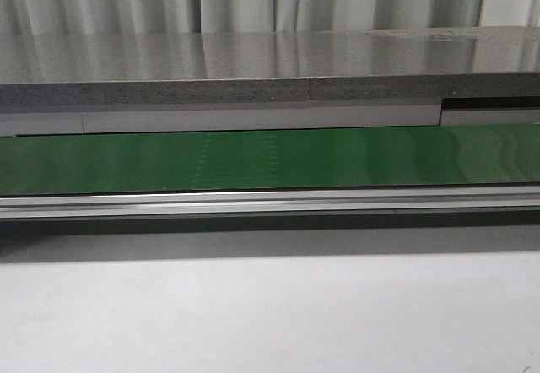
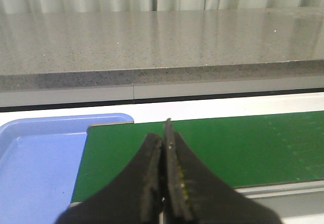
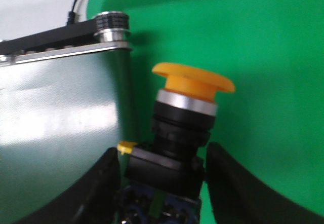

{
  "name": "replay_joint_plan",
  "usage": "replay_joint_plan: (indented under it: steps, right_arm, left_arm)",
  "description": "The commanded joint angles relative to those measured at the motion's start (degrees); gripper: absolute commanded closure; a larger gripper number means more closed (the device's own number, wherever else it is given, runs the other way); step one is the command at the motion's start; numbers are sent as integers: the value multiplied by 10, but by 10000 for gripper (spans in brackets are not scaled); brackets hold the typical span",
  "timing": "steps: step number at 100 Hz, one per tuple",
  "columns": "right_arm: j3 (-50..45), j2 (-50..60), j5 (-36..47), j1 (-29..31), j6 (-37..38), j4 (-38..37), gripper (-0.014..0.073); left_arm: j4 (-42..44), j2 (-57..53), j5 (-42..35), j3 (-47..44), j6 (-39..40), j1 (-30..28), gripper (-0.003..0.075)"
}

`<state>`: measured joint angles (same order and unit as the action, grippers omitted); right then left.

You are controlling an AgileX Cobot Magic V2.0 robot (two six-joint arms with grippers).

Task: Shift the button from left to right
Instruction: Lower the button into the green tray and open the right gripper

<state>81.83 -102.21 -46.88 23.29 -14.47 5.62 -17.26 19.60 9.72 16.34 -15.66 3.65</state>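
Note:
The button, with its yellow-orange cap, silver ring and black block body, stands tilted between the fingers of my right gripper, which is shut on its body. It hangs over a green tray, just past the end of the green belt. My left gripper is shut with nothing in it, above the left end of the belt. The front view shows the belt bare, with no gripper and no button.
A blue tray lies off the belt's left end. The black end roller and a cable sit at the belt's right end. A grey stone ledge runs behind the belt, an aluminium rail along its front.

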Motion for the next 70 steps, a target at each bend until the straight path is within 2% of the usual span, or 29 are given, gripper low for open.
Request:
replay_joint_plan:
  steps: [1, 50, 60, 70]
  right_arm:
    - [20, 14, 34, 12, -5, -5, 462]
    - [20, -71, 22, 19, -5, -19, 455]
    - [20, -73, 23, 19, -5, -19, 375]
    - [20, -73, 23, 19, -5, -19, 218]
  left_arm:
    - [-8, 2, -47, 15, -1, 5, 741]
    - [-8, 2, -47, 15, -1, 5, 741]
    - [-8, 2, -47, 15, -1, 5, 741]
    - [-8, 2, -47, 15, -1, 5, 741]
